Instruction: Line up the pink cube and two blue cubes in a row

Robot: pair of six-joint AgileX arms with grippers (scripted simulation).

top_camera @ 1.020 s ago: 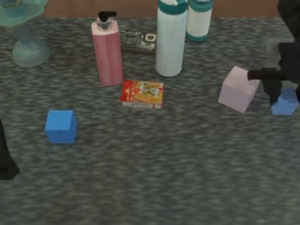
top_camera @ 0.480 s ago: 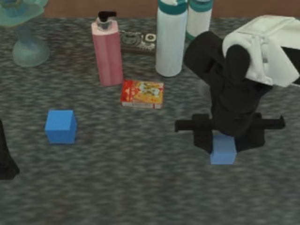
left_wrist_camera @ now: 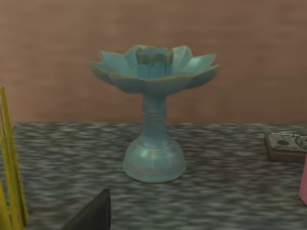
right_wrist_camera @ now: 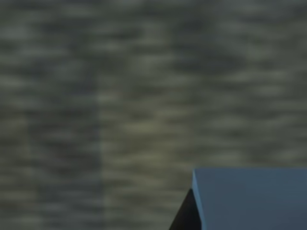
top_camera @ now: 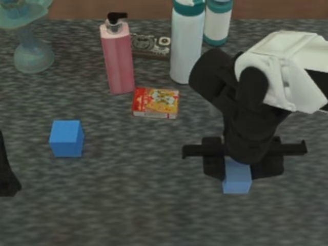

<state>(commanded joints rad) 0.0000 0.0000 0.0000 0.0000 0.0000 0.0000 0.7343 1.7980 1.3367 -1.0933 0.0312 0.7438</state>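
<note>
**A:** Where is the right gripper [top_camera: 237, 171] sitting?

**B:** It is hanging over the grey table [top_camera: 154, 205], right of the middle and toward the near edge. The smaller, lighter blue cube [top_camera: 237, 180] is showing directly under the fingers, with its upper part hidden by the black hand. The fingers seem to be closed on that cube, though the arm is covering the contact itself. In the right wrist view one blue corner [right_wrist_camera: 249, 199] is filling the space beside a dark finger, with the table behind it.

**A:** And the other cubes?

**B:** The medium blue cube [top_camera: 66, 138] is resting well to the left of the fingers, apart from everything. The pink cube is not showing in any view; the right arm is blocking a big patch of table behind the gripper.

**A:** What is lying around there?

**B:** Up and left of the fingers a red card box [top_camera: 156, 103] is lying flat. Beyond it a pink pump bottle [top_camera: 117, 55] and two white bottles [top_camera: 187, 43] are standing, with a small stack of banknotes between them.

**A:** The left arm?

**B:** It is parked at the left edge [top_camera: 6, 174]; I cannot tell how its fingers are set. Its wrist camera is facing a teal flower-shaped stand [left_wrist_camera: 154, 115].
</note>
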